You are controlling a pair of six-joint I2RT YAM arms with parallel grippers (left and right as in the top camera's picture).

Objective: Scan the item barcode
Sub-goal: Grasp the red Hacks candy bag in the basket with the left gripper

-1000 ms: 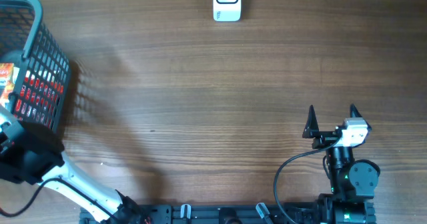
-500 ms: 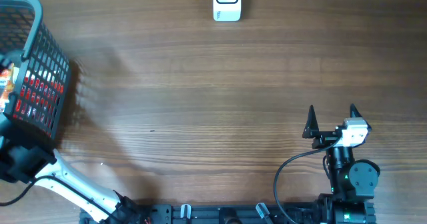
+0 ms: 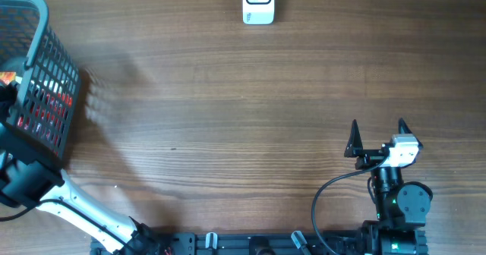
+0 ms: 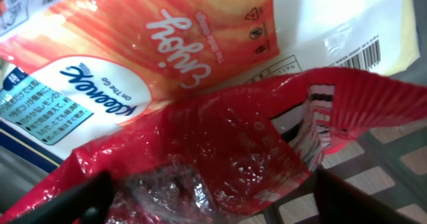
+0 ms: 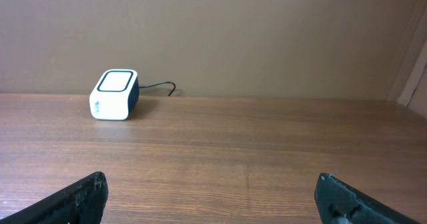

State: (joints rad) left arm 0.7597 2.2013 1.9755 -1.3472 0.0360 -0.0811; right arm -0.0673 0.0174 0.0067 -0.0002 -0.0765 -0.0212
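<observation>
From overhead, a dark plastic mesh basket (image 3: 47,58) sits on the brown wooden table (image 3: 228,111). The left arm (image 3: 30,183) reaches into it from the near side, and the mesh partly hides that arm's gripper. Red packaging shows through the basket wall. A white box-shaped barcode scanner (image 3: 258,3) stands well apart from the basket, at the far edge. The right gripper (image 3: 377,130) is farther still from the basket, fingers spread wide and empty.

At the left wrist, inside the basket, the left gripper (image 4: 220,197) stands wide. A crinkled red foil packet (image 4: 220,137) lies between its fingers; I cannot tell whether they touch it. An orange-and-white tissue pack (image 4: 133,44) lies against the packet.

At the right wrist, the spread fingers hover over bare wood, with the scanner ahead.
</observation>
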